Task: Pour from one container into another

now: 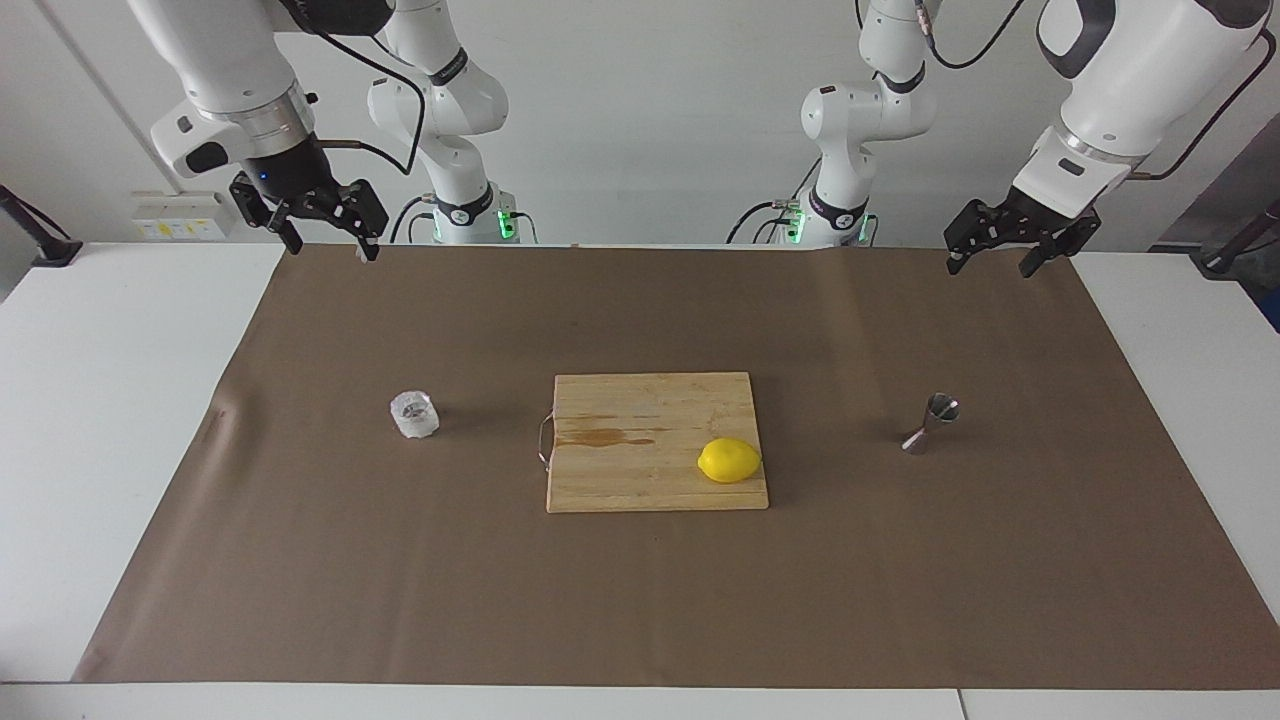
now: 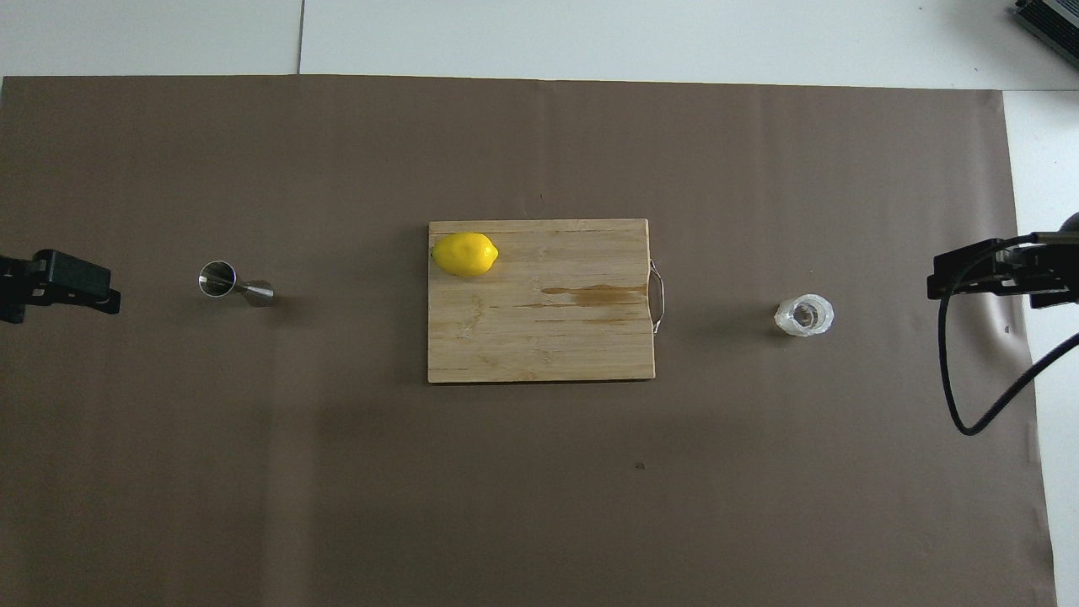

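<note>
The clear faceted glass cup (image 1: pixel 414 415) stands on the brown mat toward the right arm's end of the table; it also shows in the overhead view (image 2: pixel 804 315). The steel hourglass jigger (image 1: pixel 930 423) stands on the mat toward the left arm's end, and shows in the overhead view (image 2: pixel 232 282) too. My right gripper (image 1: pixel 330 243) hangs open and empty, raised over the mat's edge at the robots' side, well clear of the cup. My left gripper (image 1: pixel 992 265) hangs open and empty in the same way at the jigger's end. The right arm waits; the left arm is moving.
A wooden cutting board (image 1: pixel 640 480) with a wire handle lies in the middle of the mat, between cup and jigger. A yellow lemon (image 1: pixel 729 460) lies on the board's corner toward the jigger. A dark stain marks the board.
</note>
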Tool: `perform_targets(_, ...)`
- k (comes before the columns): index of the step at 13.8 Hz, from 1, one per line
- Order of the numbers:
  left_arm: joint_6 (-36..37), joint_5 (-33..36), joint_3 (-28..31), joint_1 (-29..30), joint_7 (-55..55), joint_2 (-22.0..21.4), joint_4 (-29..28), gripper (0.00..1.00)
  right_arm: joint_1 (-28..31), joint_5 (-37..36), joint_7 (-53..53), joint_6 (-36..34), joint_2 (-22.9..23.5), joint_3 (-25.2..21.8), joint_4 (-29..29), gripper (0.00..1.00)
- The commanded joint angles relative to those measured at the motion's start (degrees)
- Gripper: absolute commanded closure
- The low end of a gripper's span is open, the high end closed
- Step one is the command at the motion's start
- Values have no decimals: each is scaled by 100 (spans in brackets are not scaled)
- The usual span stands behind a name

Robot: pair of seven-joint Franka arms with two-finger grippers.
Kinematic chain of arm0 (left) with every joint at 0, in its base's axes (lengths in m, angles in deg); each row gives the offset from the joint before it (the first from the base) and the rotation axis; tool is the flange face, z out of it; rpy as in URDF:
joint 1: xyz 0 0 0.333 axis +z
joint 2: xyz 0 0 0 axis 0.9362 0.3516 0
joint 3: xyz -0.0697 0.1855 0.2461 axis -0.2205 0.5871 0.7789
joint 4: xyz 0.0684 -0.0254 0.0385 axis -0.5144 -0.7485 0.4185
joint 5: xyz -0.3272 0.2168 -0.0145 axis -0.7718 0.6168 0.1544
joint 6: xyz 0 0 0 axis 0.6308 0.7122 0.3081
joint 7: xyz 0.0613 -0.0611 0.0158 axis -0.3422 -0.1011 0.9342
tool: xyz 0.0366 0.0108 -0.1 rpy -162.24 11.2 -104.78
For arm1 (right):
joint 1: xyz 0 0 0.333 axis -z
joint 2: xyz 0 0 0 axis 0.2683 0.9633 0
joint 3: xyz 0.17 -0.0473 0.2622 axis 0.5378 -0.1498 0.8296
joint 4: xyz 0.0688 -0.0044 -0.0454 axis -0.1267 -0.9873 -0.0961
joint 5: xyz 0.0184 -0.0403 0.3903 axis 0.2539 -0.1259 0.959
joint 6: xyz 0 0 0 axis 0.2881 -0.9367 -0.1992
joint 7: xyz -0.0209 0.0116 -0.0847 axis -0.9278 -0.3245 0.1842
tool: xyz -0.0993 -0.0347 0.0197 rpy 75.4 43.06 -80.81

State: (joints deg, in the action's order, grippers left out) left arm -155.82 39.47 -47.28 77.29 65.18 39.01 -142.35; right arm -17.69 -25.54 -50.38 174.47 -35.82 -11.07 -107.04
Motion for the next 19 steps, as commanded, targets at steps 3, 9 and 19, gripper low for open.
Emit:
perform_targets(3, -620, -450, -38, 582, 1520, 553, -357, 0, 63, 42, -126, -68, -49, 37, 0, 0)
perform_targets(9, -2113, -2442, -39, 1155, 4252, 133, -2132, 0, 63, 42, -126, -68, -49, 37, -9, 0)
perform_targets(19, -4136, -5519, -39, 1173, 6718, -210, -3855, 0, 63, 42, -126, -68, -49, 37, 0, 0)
